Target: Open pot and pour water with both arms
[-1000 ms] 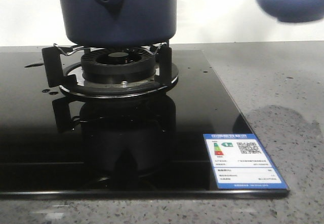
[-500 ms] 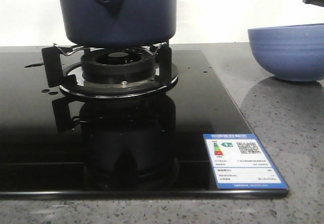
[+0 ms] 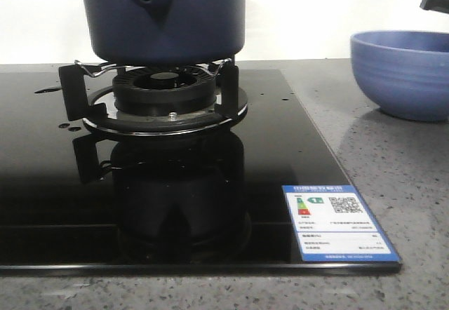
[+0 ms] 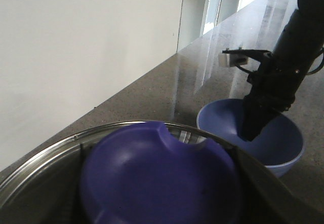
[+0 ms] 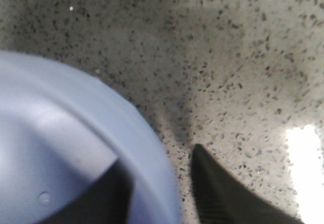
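pot (image 3: 163,15) upright on burner (image 3: 164,89), handle lug facing camera.

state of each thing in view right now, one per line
pot: upright on the burner support, lid on
burner: no flame visible
bowl: upright on the countertop, right of the cooktop
right gripper: one finger inside the bowl, one outside, straddling its rim
left gripper: above the lid, fingers on both sides of its knob
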Tool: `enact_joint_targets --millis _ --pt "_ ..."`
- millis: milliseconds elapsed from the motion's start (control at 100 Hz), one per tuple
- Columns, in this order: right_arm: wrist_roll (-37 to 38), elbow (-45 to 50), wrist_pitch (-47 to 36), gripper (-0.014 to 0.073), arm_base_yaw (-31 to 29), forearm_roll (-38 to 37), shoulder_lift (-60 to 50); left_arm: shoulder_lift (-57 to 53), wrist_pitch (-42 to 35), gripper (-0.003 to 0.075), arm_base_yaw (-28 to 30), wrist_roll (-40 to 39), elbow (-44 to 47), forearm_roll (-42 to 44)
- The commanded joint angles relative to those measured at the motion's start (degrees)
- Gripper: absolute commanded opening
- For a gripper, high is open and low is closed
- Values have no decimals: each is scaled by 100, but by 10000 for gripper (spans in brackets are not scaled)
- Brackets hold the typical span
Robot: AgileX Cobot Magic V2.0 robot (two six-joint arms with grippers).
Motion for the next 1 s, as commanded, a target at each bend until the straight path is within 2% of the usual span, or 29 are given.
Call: enact_joint_targets --millis 0,90,410,580,730,990 --pt "-27 -148 -285 419 -6 28 -459 -259 106 230 -38 37 -227 -344" --pt "3 -299 -486 462 -6 28 -679 -259 11 230 -38 37 -227 -344" --pt "3 -1872 -461 461 -6 218 -1327 -236 -215 230 -38 37 -227 -310" --pt "-7 -2762 -523 461 5 1034 -1747 -128 -186 230 -38 37 -227 -310" --pt "-370 -3356 -539 461 5 1953 -2165 9 -82 230 -38 37 -227 -352" --pt "-563 -3518 -564 461 5 2572 -2808 122 -119 230 -38 85 -227 -499"
